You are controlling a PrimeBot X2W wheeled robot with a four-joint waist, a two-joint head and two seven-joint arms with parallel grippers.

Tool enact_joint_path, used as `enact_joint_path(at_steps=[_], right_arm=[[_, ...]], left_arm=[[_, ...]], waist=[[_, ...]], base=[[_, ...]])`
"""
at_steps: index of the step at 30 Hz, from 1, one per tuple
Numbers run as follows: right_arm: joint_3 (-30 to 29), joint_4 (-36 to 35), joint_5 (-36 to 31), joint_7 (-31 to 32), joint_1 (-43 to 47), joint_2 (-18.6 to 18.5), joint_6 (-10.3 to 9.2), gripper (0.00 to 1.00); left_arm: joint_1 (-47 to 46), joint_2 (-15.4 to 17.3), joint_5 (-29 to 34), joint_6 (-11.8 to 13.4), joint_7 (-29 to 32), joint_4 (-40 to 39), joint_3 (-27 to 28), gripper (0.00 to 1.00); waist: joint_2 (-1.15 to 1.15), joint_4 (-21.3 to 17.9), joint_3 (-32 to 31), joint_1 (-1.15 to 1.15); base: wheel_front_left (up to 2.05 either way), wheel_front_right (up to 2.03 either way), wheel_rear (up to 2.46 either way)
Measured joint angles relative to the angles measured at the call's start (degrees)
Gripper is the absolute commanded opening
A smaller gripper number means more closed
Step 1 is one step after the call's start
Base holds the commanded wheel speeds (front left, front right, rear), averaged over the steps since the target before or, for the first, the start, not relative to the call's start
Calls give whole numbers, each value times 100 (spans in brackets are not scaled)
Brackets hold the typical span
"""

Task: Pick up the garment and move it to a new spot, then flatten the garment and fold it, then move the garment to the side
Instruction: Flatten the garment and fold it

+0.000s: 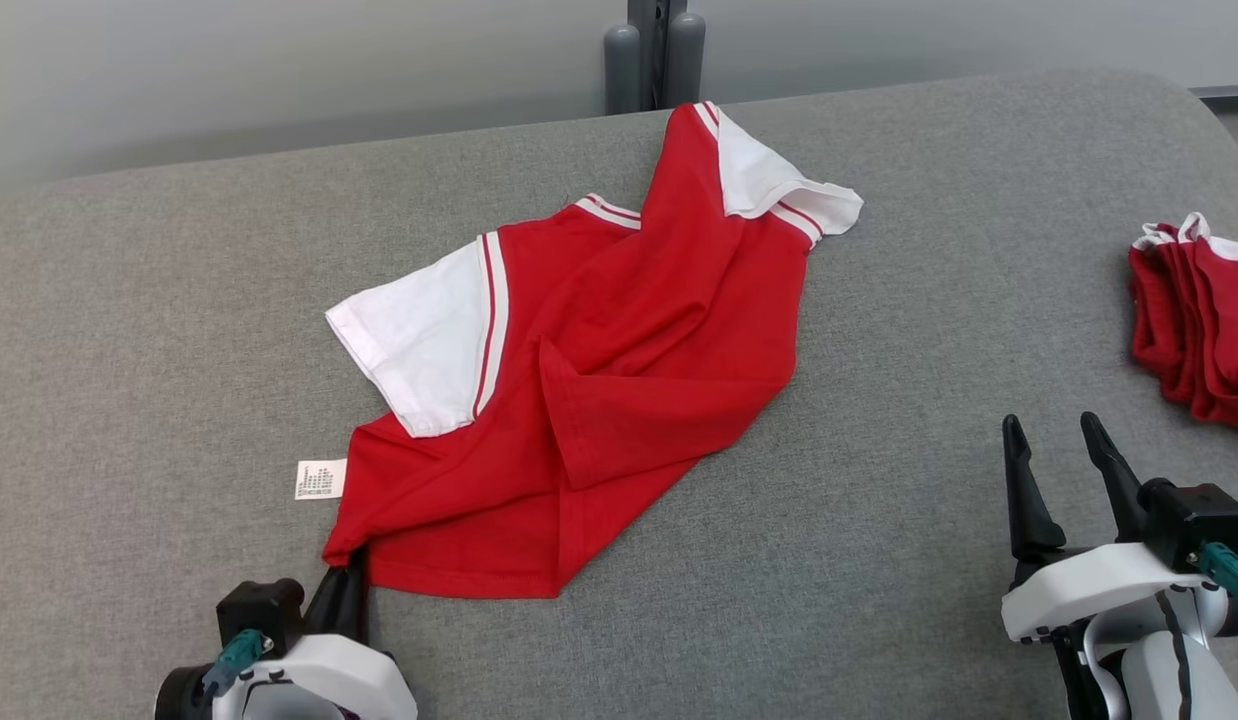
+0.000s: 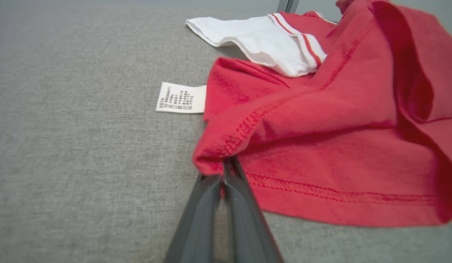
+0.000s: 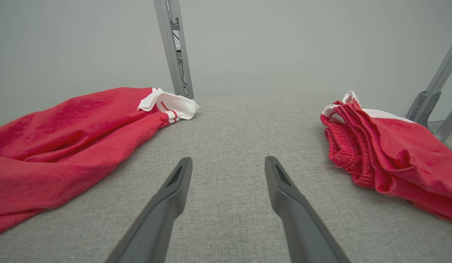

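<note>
Garment point(image 1: 619, 340) hem corner pinched btwn left fingers point(image 2: 240, 204) — crumpled.

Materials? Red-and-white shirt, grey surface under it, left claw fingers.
Red shirt with white sleeves: soft matte knit, likely cotton jersey; drapes, creases, stitched hems. Grey textured surface: heathered woven fabric, matte. Left claw, dark fingers: smooth, slightly sheened, probably moulded plastic.

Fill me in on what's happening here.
The robot's left gripper is pinched shut on the near hem corner of a crumpled red and white shirt lying on the grey padded surface. The right gripper is open beside it, over bare fabric, and holds nothing. A pile of red garments sits at the right edge. The shirt is not yet flattened or folded.
</note>
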Motion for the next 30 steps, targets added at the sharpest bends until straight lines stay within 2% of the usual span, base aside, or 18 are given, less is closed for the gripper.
enact_joint_path(at_steps=[5, 10, 15, 21, 22, 23, 26, 30], right_arm=[[-31, 21, 47, 0, -2, 0, 0, 100], [-55, 42, 103, 0, -6, 0, 0, 100], [-14, 58, 168, 0, -57, 2, 0, 100], [-15, 131, 189, -1, -138, 5, 0, 100], [-16, 145, 190, -1, -138, 2, 1, 100], [-21, 159, 198, -1, -140, 1, 0, 100], [-33, 196, 227, -1, -157, 4, 0, 100], [-64, 233, 241, -1, -159, 2, 0, 100]], left_arm=[[-91, -10, 201, -54, 5, -197, 249, 0], [-422, 79, 420, -70, 4, -817, 676, 0], [-870, 456, 652, -100, 3, -998, 1014, 0], [-1341, 1017, 928, -40, 3, -686, 1199, 0], [-1398, 1090, 940, -34, 4, -528, 1226, 45], [-1451, 1138, 938, -34, 4, -381, 1247, 100], [-1636, 1181, 939, -3, 4, -236, 1262, 100], [-1672, 1000, 905, 36, 4, -213, 1269, 100]], waist=[[0, -6, 24, 0], [0, 16, 63, 0], [0, 4, 140, 0], [0, -79, 283, 0], [0, -96, 306, 0], [0, -112, 329, 0], [0, -149, 380, 0], [0, -143, 366, 0]], base=[[0, 0, 0], [0, 0, 0], [0, 0, 0], [0, 0, 0], [0, 0, 0], [0, 0, 0], [0, 0, 0], [0, 0, 0]])
